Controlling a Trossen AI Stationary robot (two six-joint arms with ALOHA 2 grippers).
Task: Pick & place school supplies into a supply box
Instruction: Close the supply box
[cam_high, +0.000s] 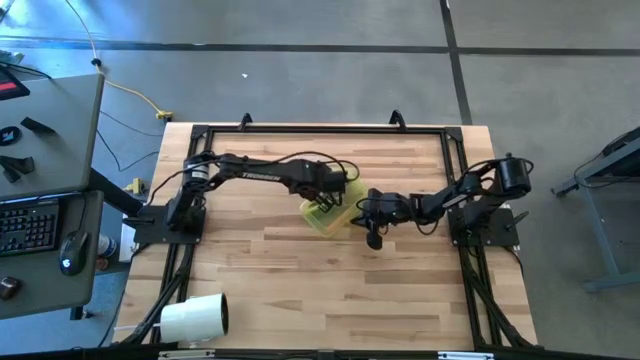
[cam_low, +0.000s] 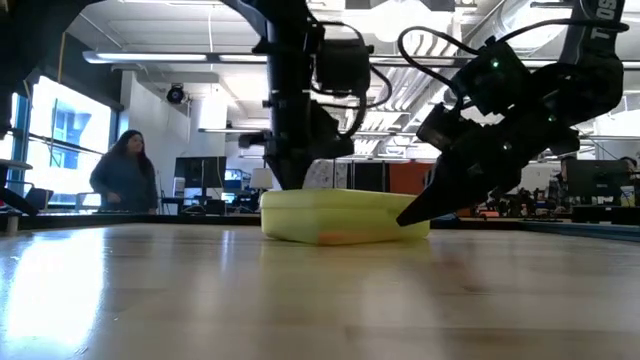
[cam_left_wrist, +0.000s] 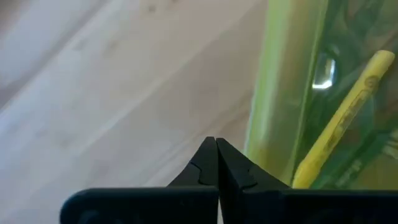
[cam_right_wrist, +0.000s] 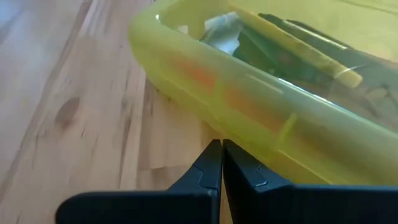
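The supply box (cam_high: 325, 216) is a translucent yellow-green case lying flat on the wooden table near its middle, and it also shows in the low view (cam_low: 345, 218). Through its plastic I see a yellow pencil (cam_left_wrist: 341, 121) (cam_right_wrist: 292, 42) and dark green pens. My left gripper (cam_left_wrist: 216, 144) is shut and points down at the table beside the box's far-left edge (cam_left_wrist: 273, 93). My right gripper (cam_right_wrist: 222, 146) is shut, slanting down from the right, its tips low against the box's right side wall (cam_right_wrist: 249, 102). My left gripper's shut fingertips stand right beside the box's edge (cam_left_wrist: 264, 134), coming from above; I cannot tell whether they touch it. My right gripper's shut fingertips (cam_low: 403, 218) sit at the foot of the box's side wall (cam_right_wrist: 239, 134), slanting down from the table's right; I cannot tell whether they touch.
A big white cylinder roll (cam_high: 195, 318) lies at the table's near-left corner. Black frame rails (cam_high: 320, 128) run along the far edge and both sides. A desk with a keyboard (cam_high: 28, 228) stands left of the table. A person (cam_low: 125, 175) stands in the room behind.
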